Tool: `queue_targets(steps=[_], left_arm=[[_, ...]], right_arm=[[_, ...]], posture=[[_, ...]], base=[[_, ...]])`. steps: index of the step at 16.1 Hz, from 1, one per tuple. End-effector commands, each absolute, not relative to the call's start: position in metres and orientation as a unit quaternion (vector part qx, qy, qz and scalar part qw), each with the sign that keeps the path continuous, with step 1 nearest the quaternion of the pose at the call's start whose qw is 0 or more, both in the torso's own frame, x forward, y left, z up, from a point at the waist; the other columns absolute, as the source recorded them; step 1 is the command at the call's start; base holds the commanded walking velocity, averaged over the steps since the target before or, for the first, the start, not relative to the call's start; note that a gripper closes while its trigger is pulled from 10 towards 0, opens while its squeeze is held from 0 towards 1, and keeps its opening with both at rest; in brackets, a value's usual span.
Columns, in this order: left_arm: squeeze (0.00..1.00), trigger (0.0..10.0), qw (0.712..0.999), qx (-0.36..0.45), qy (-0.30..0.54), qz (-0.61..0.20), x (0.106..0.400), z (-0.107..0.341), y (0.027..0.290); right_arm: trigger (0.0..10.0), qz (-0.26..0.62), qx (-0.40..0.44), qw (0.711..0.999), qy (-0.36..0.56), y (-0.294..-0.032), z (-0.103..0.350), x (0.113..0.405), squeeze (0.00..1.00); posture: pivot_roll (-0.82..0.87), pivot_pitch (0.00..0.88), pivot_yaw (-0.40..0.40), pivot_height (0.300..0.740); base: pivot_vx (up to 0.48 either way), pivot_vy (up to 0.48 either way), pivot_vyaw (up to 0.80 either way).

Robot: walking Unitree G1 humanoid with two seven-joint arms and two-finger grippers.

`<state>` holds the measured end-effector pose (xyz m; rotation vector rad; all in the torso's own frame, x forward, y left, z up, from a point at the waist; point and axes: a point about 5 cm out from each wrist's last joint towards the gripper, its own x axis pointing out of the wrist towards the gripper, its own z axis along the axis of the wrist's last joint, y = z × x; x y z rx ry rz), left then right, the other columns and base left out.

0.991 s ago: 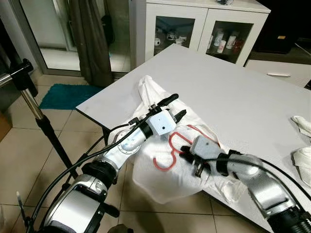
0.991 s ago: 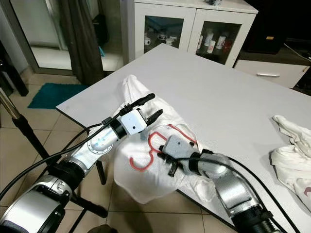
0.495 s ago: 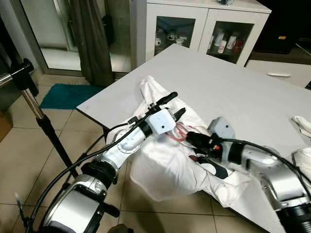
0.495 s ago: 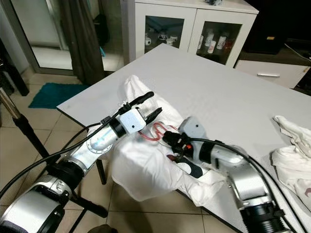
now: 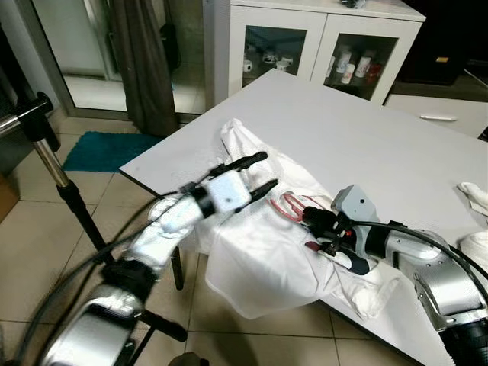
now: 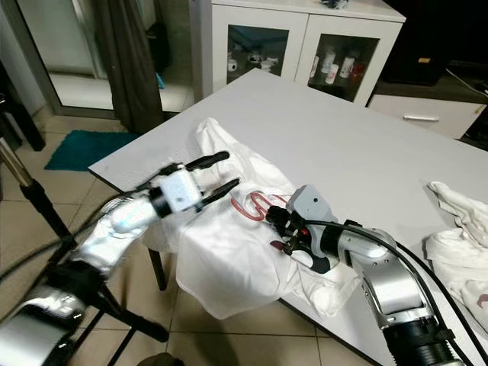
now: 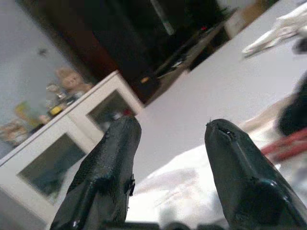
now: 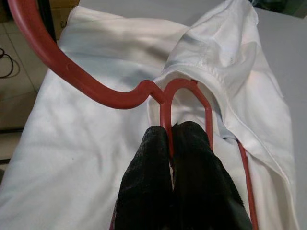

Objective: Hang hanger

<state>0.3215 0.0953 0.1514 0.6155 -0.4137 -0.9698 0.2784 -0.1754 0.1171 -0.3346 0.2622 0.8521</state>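
Observation:
A white shirt [image 5: 259,259] lies on the white table [image 5: 358,137] and droops over its near edge. A red hanger [image 6: 255,204] sits inside the shirt, its hook poking out at the collar. My right gripper [image 6: 279,224] is shut on the hanger's neck, seen close in the right wrist view as the black fingertips [image 8: 158,143] pinch the red hanger [image 8: 86,84] above the shirt collar [image 8: 216,67]. My left gripper [image 5: 255,174] hovers open just left of the hook, over the shirt, with nothing between its fingers [image 7: 120,143]. The left arm is blurred.
A metal clothes rack pole [image 5: 53,168] stands on the tiled floor to the left. More white garments [image 6: 457,229] lie at the table's right edge. A white glass-door cabinet [image 5: 320,38] stands behind the table. A teal rug [image 5: 99,149] lies by the curtain.
My right gripper worked the hanger further inside the shirt, drawing the shirt over it. The left arm has just swung back to the left, away from the hook.

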Motion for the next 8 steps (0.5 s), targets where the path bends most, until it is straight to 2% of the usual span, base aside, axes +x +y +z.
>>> queue_targets(steps=[1,2,3,4,5,6,8], left_arm=[[0.0,10.0,0.801,0.292,-0.183,-0.489,0.316,0.151,0.095],[0.0,10.0,0.784,0.311,-0.175,-0.507,0.312,0.148,0.098],[0.0,10.0,0.755,0.341,-0.16,-0.537,0.305,0.142,0.102],[0.0,10.0,0.745,0.352,-0.153,-0.547,0.303,0.139,0.104],[0.0,10.0,0.723,0.378,-0.133,-0.563,0.299,0.134,0.11],[0.0,10.0,0.707,0.403,-0.118,-0.569,0.298,0.131,0.115],[0.0,10.0,0.707,0.429,-0.122,-0.549,0.304,0.134,0.121]], right_arm=[[2.7,0.404,-0.167,0.889,0.138,-0.179,0.112,0.279,0.0],[2.6,0.403,-0.174,0.888,0.139,-0.181,0.111,0.28,0.0],[1.9,0.4,-0.191,0.886,0.134,-0.182,0.111,0.282,0.0],[1.7,0.399,-0.194,0.886,0.131,-0.182,0.112,0.283,0.0],[1.1,0.399,-0.205,0.885,0.123,-0.183,0.113,0.284,0.0],[1.0,0.399,-0.212,0.885,0.114,-0.183,0.114,0.284,0.0],[0.0,0.393,-0.215,0.89,0.088,-0.183,0.119,0.287,0.0]], posture=[[0.03,0.0,-0.043,0.723],[0.03,0.0,-0.043,0.723],[0.04,0.0,-0.047,0.723],[0.04,0.0,-0.048,0.723],[0.04,0.0,-0.049,0.723],[0.04,0.0,-0.049,0.723],[0.03,0.0,-0.051,0.723]], base=[[0.0,0.0,0.0],[0.0,0.0,0.0],[0.0,0.0,0.0],[0.0,0.0,0.0],[0.0,0.0,0.0],[0.0,0.0,0.0],[0.0,0.0,0.0]])
